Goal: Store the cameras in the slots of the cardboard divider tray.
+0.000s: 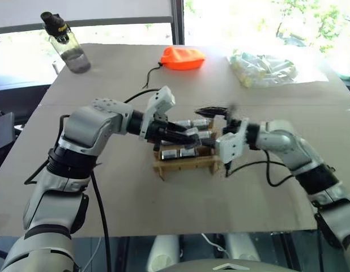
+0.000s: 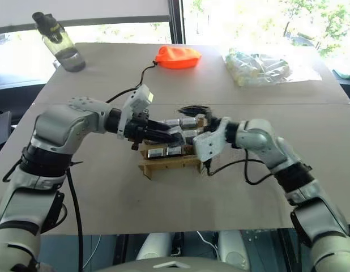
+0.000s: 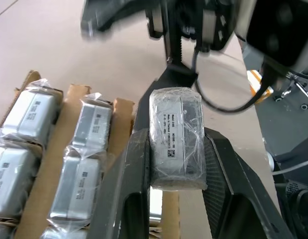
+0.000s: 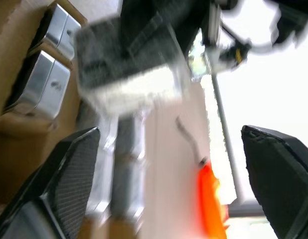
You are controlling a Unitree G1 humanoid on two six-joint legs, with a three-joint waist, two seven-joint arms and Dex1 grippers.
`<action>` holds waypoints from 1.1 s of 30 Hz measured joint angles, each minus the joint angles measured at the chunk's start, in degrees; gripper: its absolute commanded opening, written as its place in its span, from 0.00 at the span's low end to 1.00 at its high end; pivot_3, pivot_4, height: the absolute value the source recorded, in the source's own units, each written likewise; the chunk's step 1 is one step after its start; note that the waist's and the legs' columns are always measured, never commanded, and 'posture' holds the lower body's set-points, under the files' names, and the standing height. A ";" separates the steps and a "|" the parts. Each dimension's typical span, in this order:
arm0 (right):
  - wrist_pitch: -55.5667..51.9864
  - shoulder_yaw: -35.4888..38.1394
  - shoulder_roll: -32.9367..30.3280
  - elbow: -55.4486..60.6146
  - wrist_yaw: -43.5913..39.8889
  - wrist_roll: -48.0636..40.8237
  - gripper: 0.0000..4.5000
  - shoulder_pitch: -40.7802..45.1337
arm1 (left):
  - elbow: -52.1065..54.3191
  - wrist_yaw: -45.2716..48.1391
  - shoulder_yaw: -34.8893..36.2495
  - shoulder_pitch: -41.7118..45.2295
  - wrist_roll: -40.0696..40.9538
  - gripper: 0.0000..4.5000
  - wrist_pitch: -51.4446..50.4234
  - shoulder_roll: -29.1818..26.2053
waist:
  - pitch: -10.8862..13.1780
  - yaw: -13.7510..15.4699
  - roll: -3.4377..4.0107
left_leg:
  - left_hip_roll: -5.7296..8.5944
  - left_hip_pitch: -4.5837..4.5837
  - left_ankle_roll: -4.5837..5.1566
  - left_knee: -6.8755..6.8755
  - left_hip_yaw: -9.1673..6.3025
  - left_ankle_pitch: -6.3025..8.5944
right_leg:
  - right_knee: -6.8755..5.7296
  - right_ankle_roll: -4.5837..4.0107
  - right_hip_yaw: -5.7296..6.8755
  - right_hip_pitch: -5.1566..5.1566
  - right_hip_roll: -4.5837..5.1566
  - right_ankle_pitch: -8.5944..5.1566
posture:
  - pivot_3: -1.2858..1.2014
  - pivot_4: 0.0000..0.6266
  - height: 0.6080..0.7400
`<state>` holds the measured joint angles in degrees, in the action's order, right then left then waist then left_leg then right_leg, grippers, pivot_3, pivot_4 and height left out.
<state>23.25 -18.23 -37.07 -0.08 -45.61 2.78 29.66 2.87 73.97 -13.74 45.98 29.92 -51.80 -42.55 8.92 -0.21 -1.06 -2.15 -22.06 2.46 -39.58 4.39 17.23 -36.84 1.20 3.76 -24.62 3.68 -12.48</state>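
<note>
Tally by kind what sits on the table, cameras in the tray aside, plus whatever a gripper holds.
Bottle: 1
Orange pouch: 1
Plastic bag: 1
Tray: 1
Camera, held in the left gripper: 1
Total: 5

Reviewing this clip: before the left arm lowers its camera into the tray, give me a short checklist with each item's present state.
1. Left gripper holds the wrapped camera between both fingers: ok.
2. Right gripper open and off that camera: ok, its fingers stand wide apart.
3. Held camera is over the cardboard tray: ok, at the tray's edge.
4. Free slot below the held camera: cannot tell, the gripper hides it.
5. Stored cameras sit in their slots: ok.
6. Orange pouch, plastic bag and bottle lie away from the tray: ok.
</note>
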 measured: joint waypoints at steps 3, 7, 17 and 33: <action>-14.54 4.44 -5.60 8.86 -5.64 -14.70 1.00 -9.93 | 1.28 -0.10 -0.21 -0.72 -0.54 0.18 2.32 0.73 | 0.01 0.42 0.03 | 0.00 -0.02 0.00 0.00 -0.10 0.00 | 0.00 -0.01 0.01 0.01 0.01 0.00 | 0.52 0.24 0.89; -29.79 14.34 -14.26 11.95 -13.01 -30.12 1.00 -21.42 | 2.25 -1.19 -0.61 -1.82 -2.64 0.18 5.64 1.23 | 0.02 0.89 0.01 | 0.03 0.09 0.05 -0.05 0.03 0.02 | -0.03 -0.01 -0.06 0.08 -0.04 0.00 | 0.52 0.24 0.89; -26.63 28.48 -8.71 4.08 -24.68 -38.50 1.00 -37.12 | 3.15 -6.59 -7.53 -3.46 -11.69 0.18 13.07 6.20 | 0.01 1.14 -0.01 | 0.01 0.27 0.08 -0.09 -0.09 0.02 | 0.05 0.01 -0.10 0.36 -0.15 0.00 | 0.52 0.24 0.89; -27.63 31.65 -6.92 4.58 -25.37 -38.00 1.00 -38.93 | -0.68 -6.12 -9.57 -2.29 -18.71 0.18 21.24 10.12 | -0.04 1.39 0.07 | 0.01 0.38 0.31 -0.63 -0.30 0.16 | 0.00 0.02 0.03 0.81 -0.08 -0.01 | 0.52 0.24 0.89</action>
<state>-4.38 13.41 -43.99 4.50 -70.98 -35.22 -9.27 2.19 67.85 -23.31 43.70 11.22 -30.56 -32.43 8.88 1.18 -0.99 -2.14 -21.69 2.77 -40.21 4.09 17.39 -36.85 1.22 3.79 -23.81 3.60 -12.49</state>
